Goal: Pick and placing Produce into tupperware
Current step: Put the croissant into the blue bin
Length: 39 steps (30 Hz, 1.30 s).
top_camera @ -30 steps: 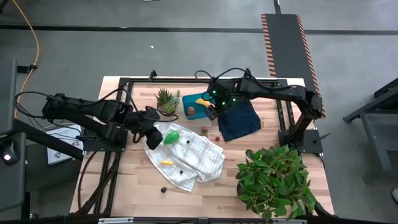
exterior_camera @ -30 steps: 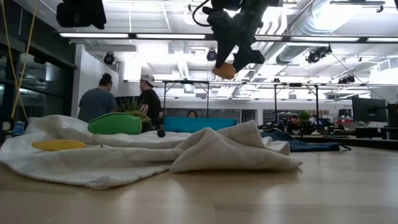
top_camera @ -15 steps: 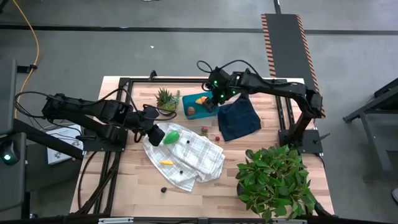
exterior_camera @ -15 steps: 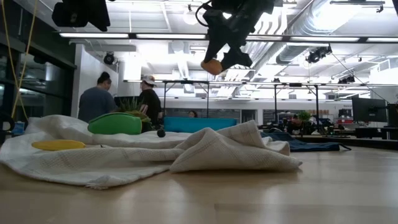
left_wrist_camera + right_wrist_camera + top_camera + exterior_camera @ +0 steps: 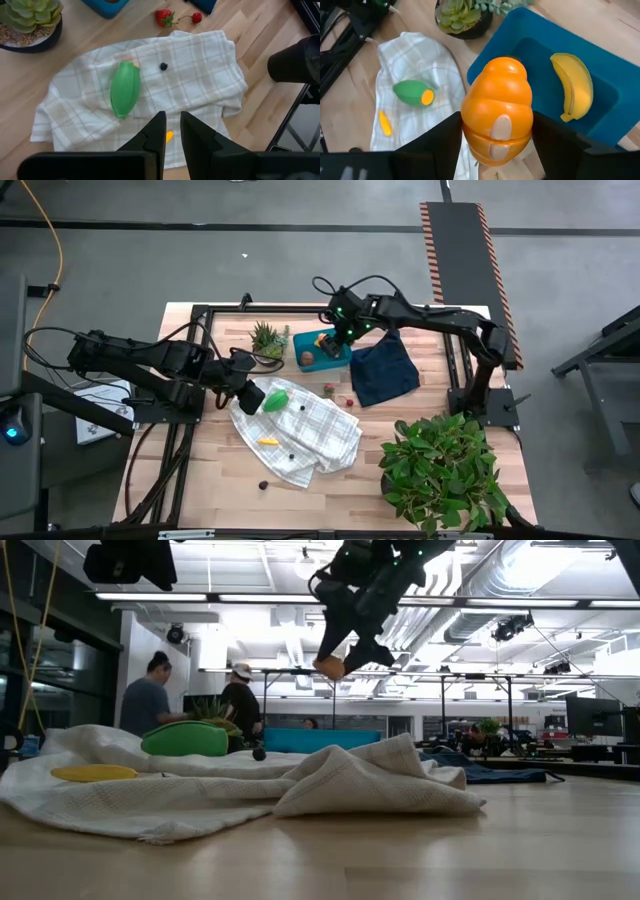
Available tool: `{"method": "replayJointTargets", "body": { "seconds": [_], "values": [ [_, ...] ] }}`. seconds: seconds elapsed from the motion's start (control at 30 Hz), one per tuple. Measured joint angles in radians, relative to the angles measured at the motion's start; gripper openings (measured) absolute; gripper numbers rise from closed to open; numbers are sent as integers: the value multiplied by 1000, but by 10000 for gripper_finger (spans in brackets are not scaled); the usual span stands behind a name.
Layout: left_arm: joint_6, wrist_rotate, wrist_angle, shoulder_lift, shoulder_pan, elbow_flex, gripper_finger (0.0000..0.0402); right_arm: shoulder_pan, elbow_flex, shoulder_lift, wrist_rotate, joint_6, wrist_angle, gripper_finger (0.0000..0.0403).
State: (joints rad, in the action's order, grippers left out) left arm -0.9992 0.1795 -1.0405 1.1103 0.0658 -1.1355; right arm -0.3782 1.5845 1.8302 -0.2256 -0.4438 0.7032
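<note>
your right gripper (image 5: 496, 145) hangs above the tupperware (image 5: 322, 348), arm stretched across from the table's far right corner, jaws clamped on the orange piece (image 5: 497, 116). in the low view that piece (image 5: 329, 667) sits high over the tupperware's teal wall (image 5: 320, 739). your left gripper (image 5: 169, 131) hovers over the checked cloth (image 5: 200, 80), well apart from the tupperware, fingers nearly together with a thin gap and nothing between them. the orange piece hides part of the tupperware's inside. in it you can see a yellow banana (image 5: 574, 90) and a brown piece (image 5: 309, 359). the green piece (image 5: 124, 88) lies on the cloth.
</note>
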Motion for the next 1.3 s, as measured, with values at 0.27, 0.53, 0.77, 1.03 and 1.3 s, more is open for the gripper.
{"method": "replayJointTargets", "body": {
  "seconds": [0.27,0.53,0.77,1.03,1.3],
  "values": [
    [3,0,-2,0,0,0,46,-16,0,53,-12,-1,-26,215],
    [26,-1,-2,0,0,0,46,-28,0,84,-16,-11,-52,215],
    [26,1,-3,0,0,0,46,-53,0,89,-22,-27,-87,215],
    [26,5,-4,0,0,0,46,-61,0,107,-33,-27,-94,215],
    [26,16,-5,0,0,0,46,-61,0,149,-49,-28,-110,215]
  ]
}}
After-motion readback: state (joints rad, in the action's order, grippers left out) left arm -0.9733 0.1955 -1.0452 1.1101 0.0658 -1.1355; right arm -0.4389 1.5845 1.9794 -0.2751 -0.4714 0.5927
